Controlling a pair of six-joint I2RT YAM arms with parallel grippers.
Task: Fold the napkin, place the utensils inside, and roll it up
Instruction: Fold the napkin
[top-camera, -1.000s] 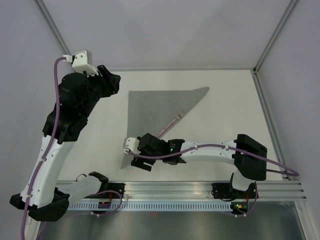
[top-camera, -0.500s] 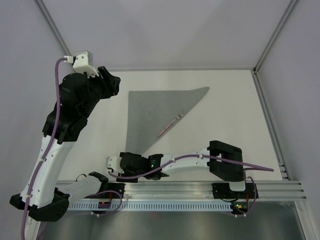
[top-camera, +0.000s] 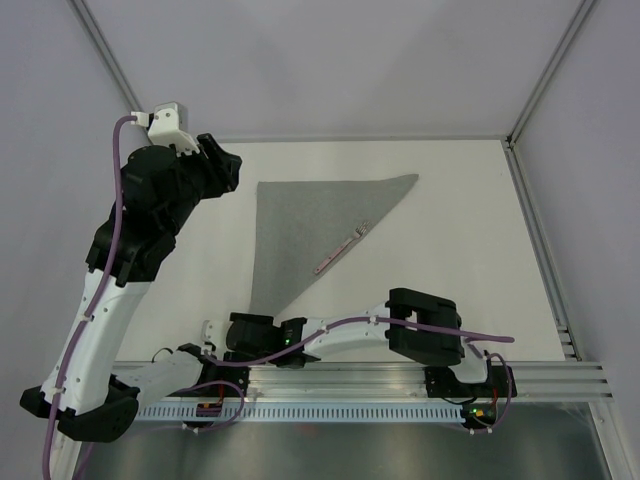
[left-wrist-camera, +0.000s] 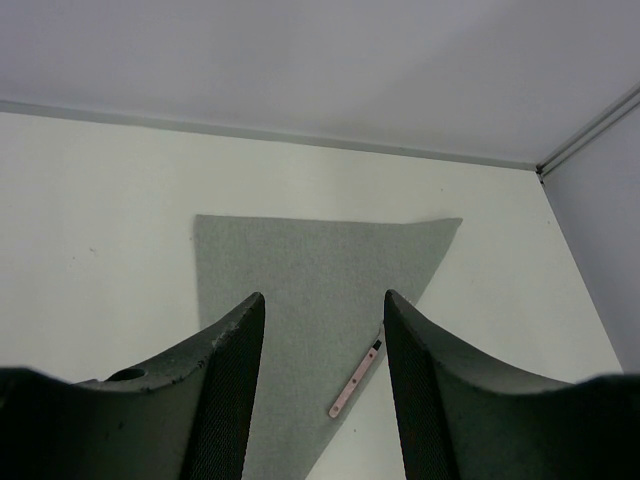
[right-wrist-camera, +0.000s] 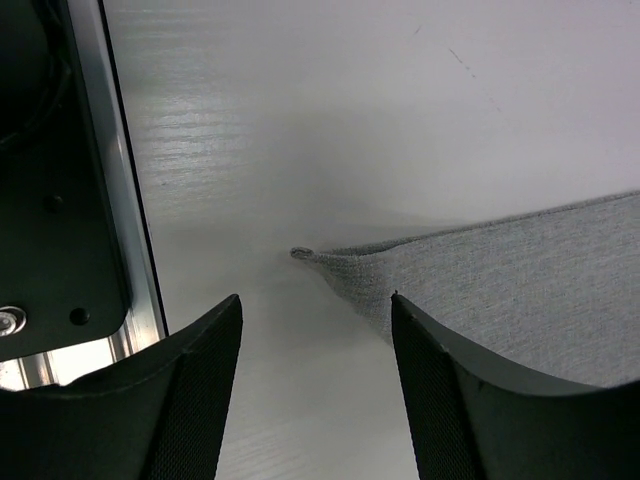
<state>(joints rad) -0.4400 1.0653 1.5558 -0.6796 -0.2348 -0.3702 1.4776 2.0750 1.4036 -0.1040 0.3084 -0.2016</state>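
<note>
The napkin (top-camera: 300, 215) is lying flat mid-tabletop, folded into a grey triangle. Its long straight edge is running along the far side, w/ one corner pointing far right and the sharp tip pointing twd the near edge, left of centre. A thin pink utensil (top-camera: 340, 250) is lying along the napkin's slanted right edge, approx parallel to it. Whether it's resting wholly on the cloth or partly on the tabletop (top-camera: 450, 230) I can't tell.

The right gripper (right-wrist-camera: 315, 300) is sitting low by the near tip w/ its fingers spread wide. The tip is lying just ahead of the gap, not pinched. The right arm (top-camera: 350, 335) is stretching leftward along the near strip of tabletop, just in front of the aluminium rail (top-camera: 380, 378).

The left gripper (left-wrist-camera: 322, 300) is hanging raised near the napkin's far-left corner, jaws apart and holding nothing. Its wrist view is looking down on napkin and utensil btwn the fingers. Purple cables (top-camera: 112, 210) are running along both arms. Pale walls w/ metal corner posts are enclosing the tabletop.
</note>
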